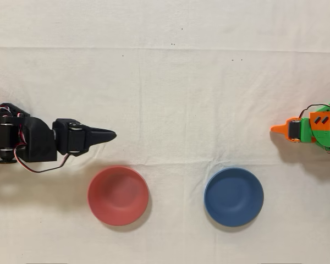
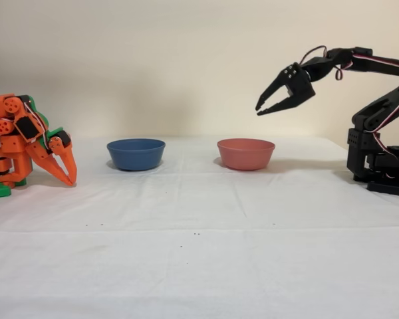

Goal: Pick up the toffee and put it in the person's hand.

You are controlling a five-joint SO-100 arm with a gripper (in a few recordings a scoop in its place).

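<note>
Toffee: can't be made out on the cloth or in either bowl; bowl interiors empty in overhead view, so its place is unknown. No hand to receive it. Black gripper (image 2: 265,108) raised high, jaws parted, nothing betw. them, tips angled down, prob. a ready pose before the reach. Red bowl (image 2: 245,153) sits below and just ahead of the jaws; blue bowl (image 2: 136,153) farther out. White tablecloth (image 2: 199,252) beneath. Orange arm (image 2: 26,139) idle, well apart, opp. side.

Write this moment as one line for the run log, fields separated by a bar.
black gripper: open, raised, holding nothing | red bowl: on cloth, looks empty | blue bowl: on cloth, looks empty | orange arm: idle
</note>
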